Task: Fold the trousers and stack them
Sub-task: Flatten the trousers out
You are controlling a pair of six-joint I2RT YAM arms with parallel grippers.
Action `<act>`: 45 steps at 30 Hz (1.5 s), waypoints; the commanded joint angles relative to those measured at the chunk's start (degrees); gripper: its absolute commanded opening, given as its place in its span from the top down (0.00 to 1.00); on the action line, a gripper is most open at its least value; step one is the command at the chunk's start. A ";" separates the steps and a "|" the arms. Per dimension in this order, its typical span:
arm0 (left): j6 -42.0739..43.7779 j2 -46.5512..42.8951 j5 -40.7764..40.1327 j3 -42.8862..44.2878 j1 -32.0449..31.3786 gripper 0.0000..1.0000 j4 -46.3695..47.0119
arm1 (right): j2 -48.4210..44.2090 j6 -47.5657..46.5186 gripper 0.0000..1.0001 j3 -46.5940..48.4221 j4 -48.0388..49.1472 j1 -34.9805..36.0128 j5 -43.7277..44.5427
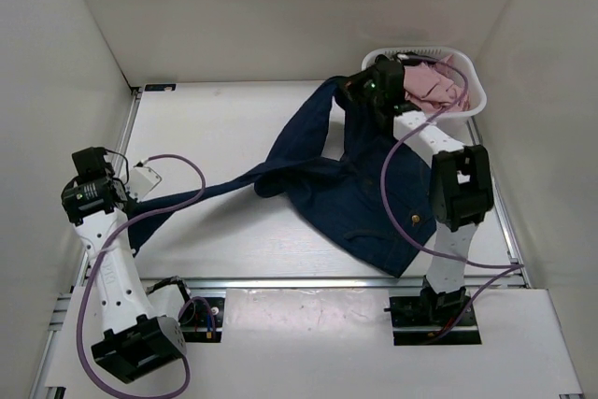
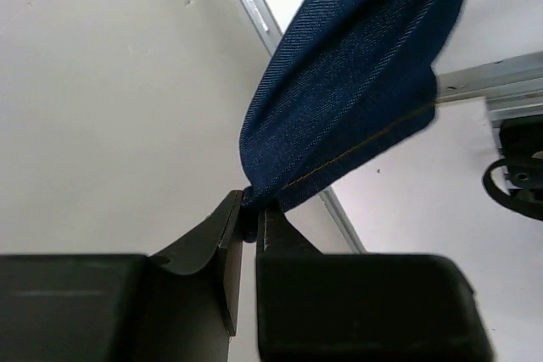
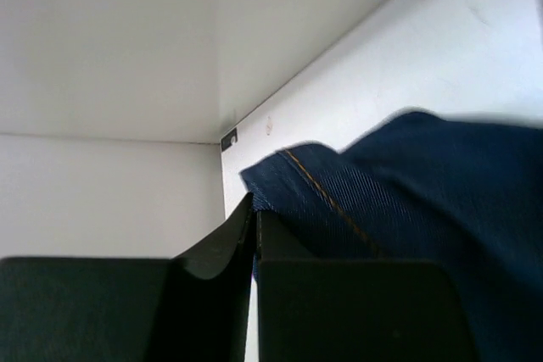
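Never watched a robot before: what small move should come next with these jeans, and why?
Probably draw the left fingers and right fingers further apart: each pinches an end of the navy trousers, whose middle lies rumpled on the table.

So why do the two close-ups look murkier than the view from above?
Top external view: even, soft light, sharp throughout, only faint shadows under the navy trousers. Left wrist view: the left gripper is a dark, underexposed block, the denim weave crisp near it, smeared at the right edge. Right wrist view: the right gripper equally black, the cloth soft and blurred.
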 commanded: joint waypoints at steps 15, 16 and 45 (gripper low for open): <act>2.89 -1.04 -1.46 2.32 -0.10 0.86 7.18 | -4.24 -35.63 0.02 25.95 -57.26 7.31 -4.57; 2.88 -1.04 -0.77 2.32 -0.10 0.86 7.18 | -7.76 -35.63 0.02 21.56 -58.07 7.83 -3.17; -4.33 4.76 6.80 3.37 -1.15 0.86 14.38 | -63.86 35.53 0.02 -62.24 -60.10 24.71 21.70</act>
